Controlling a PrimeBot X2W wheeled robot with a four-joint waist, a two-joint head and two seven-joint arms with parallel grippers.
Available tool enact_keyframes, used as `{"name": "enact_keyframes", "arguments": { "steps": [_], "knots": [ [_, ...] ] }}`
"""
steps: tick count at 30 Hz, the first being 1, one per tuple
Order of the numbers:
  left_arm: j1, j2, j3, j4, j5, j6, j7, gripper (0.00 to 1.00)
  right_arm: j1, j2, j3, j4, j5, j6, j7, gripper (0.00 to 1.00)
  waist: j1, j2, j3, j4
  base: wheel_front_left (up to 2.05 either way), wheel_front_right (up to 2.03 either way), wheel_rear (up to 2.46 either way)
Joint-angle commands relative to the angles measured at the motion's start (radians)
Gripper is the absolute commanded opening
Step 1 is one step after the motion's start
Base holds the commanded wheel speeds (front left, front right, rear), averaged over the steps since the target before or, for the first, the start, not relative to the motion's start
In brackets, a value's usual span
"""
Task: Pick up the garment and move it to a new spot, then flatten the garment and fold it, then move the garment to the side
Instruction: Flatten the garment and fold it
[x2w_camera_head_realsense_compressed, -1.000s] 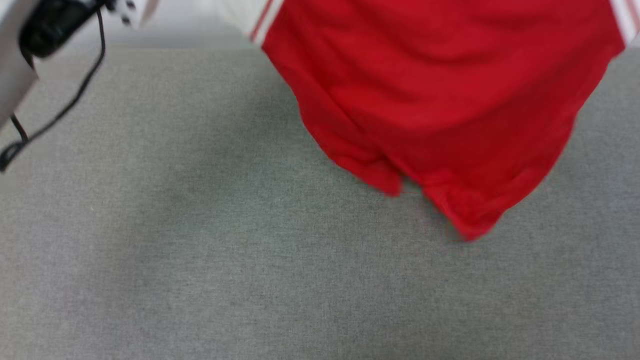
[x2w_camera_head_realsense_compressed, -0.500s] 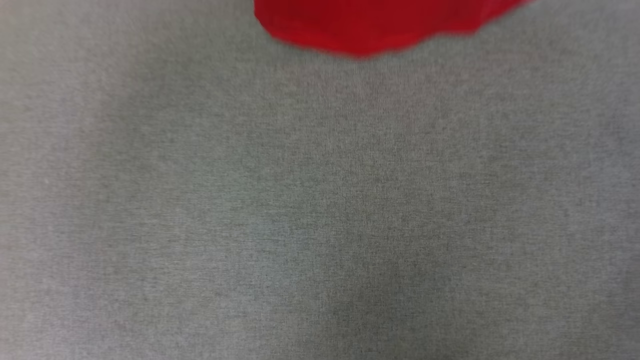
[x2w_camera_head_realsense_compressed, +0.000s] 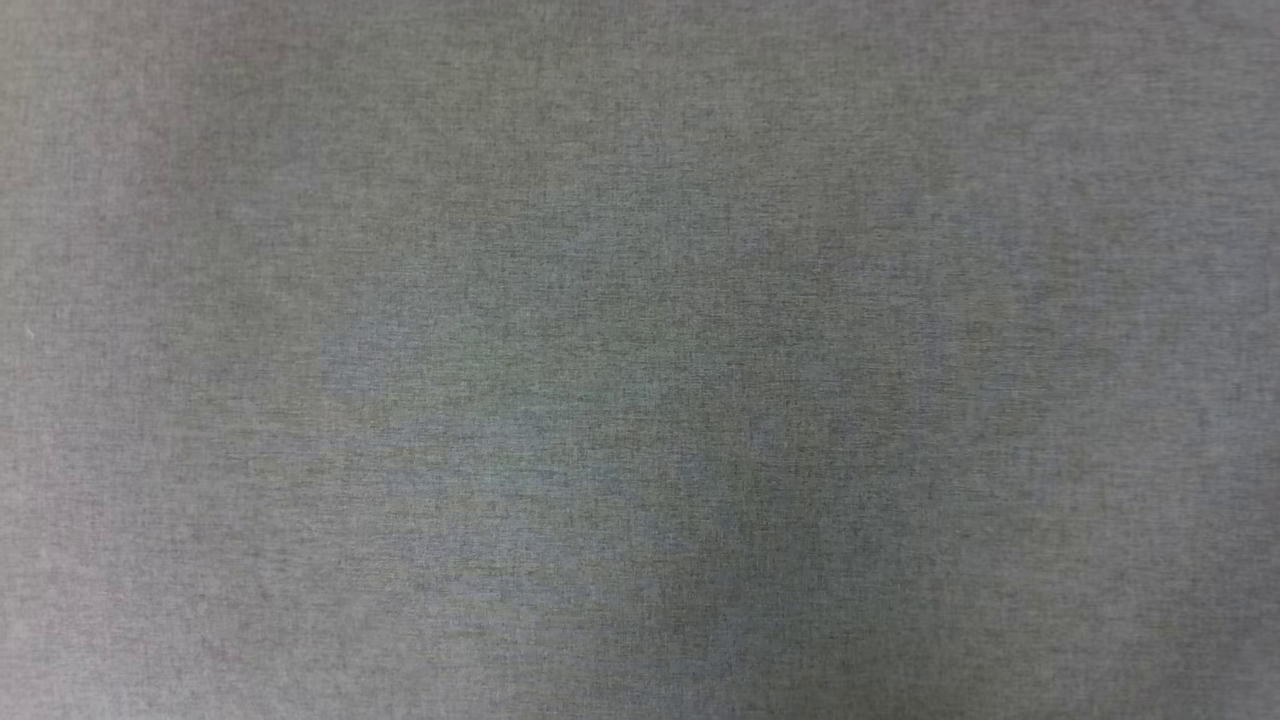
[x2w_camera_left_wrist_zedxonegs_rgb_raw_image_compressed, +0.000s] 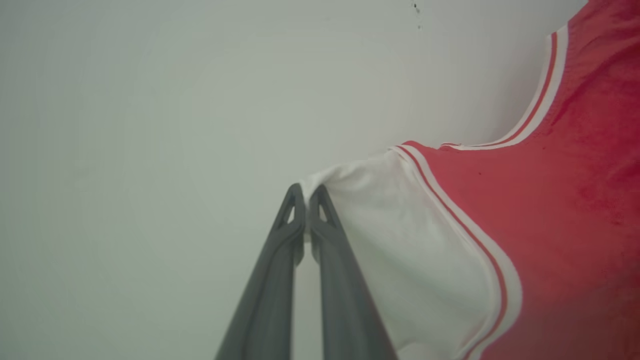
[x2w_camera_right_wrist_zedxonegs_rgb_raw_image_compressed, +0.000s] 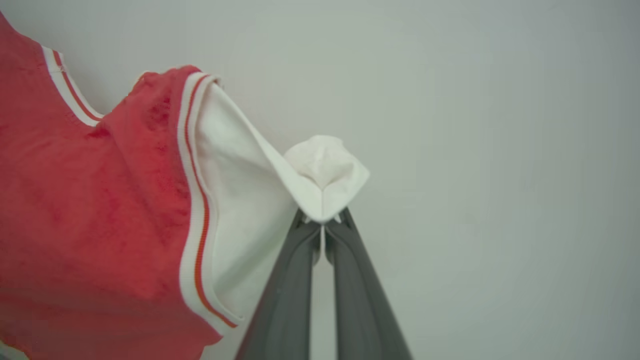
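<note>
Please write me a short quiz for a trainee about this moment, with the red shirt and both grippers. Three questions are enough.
1. True or false: the left gripper stands open, holding nothing.
2. Which part of the garment does the right gripper pinch? A) red hem B) white sleeve C) collar trim
3. Fill in: the head view looks down on a ____ fabric surface.
Key: 1 false; 2 B; 3 grey.
</note>
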Motion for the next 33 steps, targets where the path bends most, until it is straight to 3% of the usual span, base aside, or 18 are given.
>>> {"name": "enact_keyframes", "arguments": {
  "steps": [1, 9, 17, 22, 33],
  "knots": [
    [0.015, -0.006, -0.002, 0.010, -0.003, -0.001, -0.012, 0.00, 0.004, 0.006, 0.011, 0.014, 0.005, -0.001, -0.011, 0.00, -0.0001, 0.0000, 0.004, 0.002, 0.00, 0.00, 0.00],
    [0.130, -0.008, -0.014, 0.088, -0.038, -0.034, -0.087, 0.00, 0.113, 0.032, 0.087, 0.118, 0.066, -0.001, -0.121, 0.00, -0.0001, 0.0000, -0.011, -0.001, 0.00, 0.00, 0.00],
    [0.400, 0.013, -0.006, 0.075, -0.102, -0.047, -0.153, 0.00, 0.347, 0.059, 0.149, 0.155, 0.193, -0.001, -0.223, 0.00, -0.0001, 0.0000, -0.095, -0.003, 0.00, 0.00, 0.00],
    [0.623, 0.039, 0.014, -0.006, -0.126, -0.016, -0.164, 0.00, 0.548, 0.046, 0.193, 0.132, 0.247, -0.001, -0.271, 0.00, -0.0001, 0.0000, -0.157, -0.004, 0.00, 0.00, 0.00],
    [1.242, 0.155, 0.126, -0.313, -0.152, 0.122, -0.164, 0.00, 1.019, -0.030, 0.228, 0.006, 0.303, -0.001, -0.302, 0.00, -0.0001, 0.0000, -0.318, -0.013, 0.00, 0.00, 0.00]
  ]
}}
